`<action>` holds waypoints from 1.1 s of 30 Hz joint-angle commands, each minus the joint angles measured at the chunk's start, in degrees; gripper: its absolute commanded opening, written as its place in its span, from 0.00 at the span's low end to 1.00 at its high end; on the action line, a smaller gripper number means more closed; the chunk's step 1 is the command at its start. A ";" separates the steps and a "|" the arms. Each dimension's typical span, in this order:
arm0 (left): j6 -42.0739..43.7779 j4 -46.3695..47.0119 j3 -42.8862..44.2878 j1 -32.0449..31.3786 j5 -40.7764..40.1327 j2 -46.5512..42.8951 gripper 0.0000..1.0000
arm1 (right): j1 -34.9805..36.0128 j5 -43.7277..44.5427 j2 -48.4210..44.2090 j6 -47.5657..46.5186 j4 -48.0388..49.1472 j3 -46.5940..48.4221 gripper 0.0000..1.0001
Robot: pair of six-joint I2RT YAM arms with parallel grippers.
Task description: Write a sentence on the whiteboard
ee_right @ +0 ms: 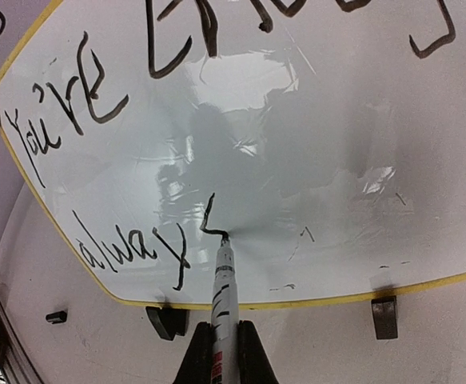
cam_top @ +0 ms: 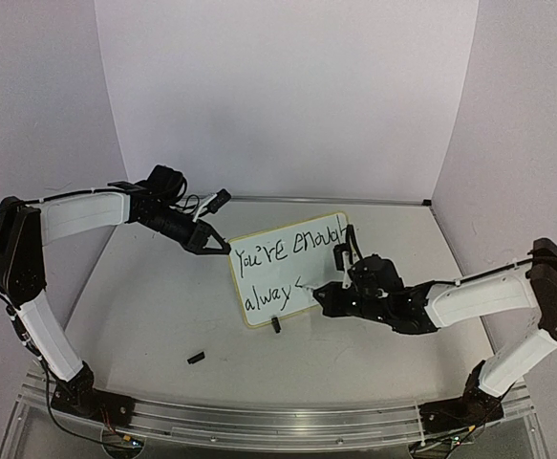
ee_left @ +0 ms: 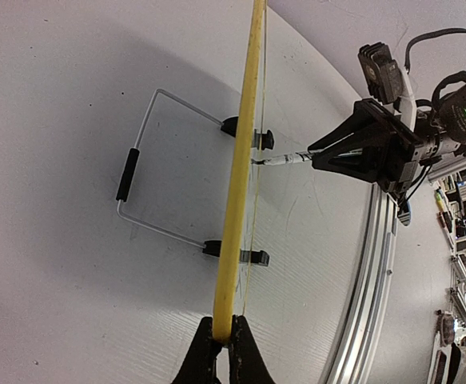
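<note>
At the middle of the surface (cam_top: pixel 154 316), the whiteboard (cam_top: pixel 278 279) stood on its black clip feet (ee_right: pixel 384 317), backed by a wire stand (ee_left: pixel 137 128). Left hand (cam_top: pixel 217 246) was closed on the board's yellow rim (ee_left: pixel 240 200) at its upper left corner. Right hand (cam_top: pixel 333 295) was closed on a marker (ee_right: pixel 223 296), tip touching the board just after "alway". The sentence (cam_top: pixel 283 251) read "You're enough" above, "alway" and a part-formed stroke below. A small black piece (cam_top: pixel 197 358) lay apart, nearer the arm bases.

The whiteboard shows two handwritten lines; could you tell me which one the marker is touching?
The lower line, "alway": the marker tip rests at its unfinished end; "You're enough" sits above.
</note>
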 commanded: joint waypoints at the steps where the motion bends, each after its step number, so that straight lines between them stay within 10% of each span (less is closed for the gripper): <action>1: 3.89 -2.46 0.82 -1.10 -3.90 -0.48 0.00 | -0.28 3.36 -1.55 0.93 -2.04 -1.02 0.00; 33: 4.00 -2.55 0.82 -1.28 -4.17 -0.75 0.00 | -0.29 1.32 -6.70 0.92 3.72 -4.50 0.00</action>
